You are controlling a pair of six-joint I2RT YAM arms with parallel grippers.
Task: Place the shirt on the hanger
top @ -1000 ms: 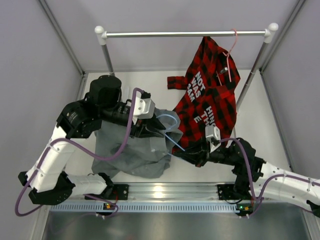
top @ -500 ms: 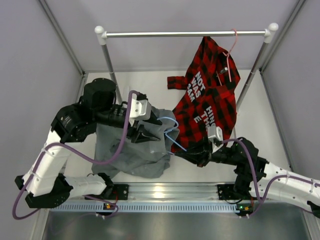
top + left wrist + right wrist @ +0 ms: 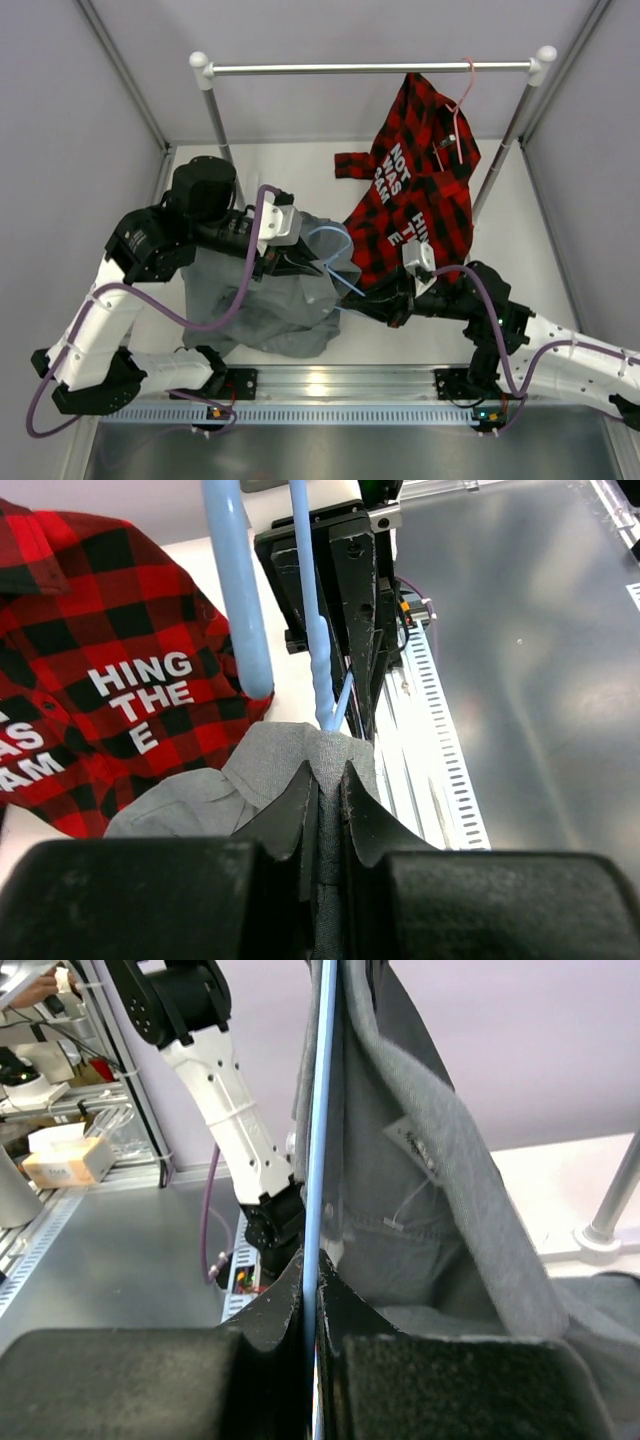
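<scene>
The grey shirt (image 3: pixel 270 300) hangs bunched from my left gripper (image 3: pixel 300 262), which is shut on a fold of its fabric (image 3: pixel 330 755) near the collar. The light-blue hanger (image 3: pixel 335 245) is partly inside the shirt, its hook showing above the fabric. My right gripper (image 3: pixel 385 303) is shut on the hanger's wire (image 3: pixel 318 1160), just right of the shirt. In the right wrist view the wire runs up along the open grey shirt (image 3: pixel 420 1160). In the left wrist view the hanger's hook and neck (image 3: pixel 240 590) stand just beyond the pinched fabric.
A red-and-black plaid shirt (image 3: pixel 415 190) on a pink hanger (image 3: pixel 462 95) hangs from the rail (image 3: pixel 370 68) at the back right, close to both grippers. The rail's posts (image 3: pixel 215 115) stand left and right. A metal rail edge (image 3: pixel 340 385) runs along the front.
My right gripper has moved up and a little left with the hanger, pushing it further into the shirt. My left arm has shifted slightly, and its gripper has just closed on the fabric.
</scene>
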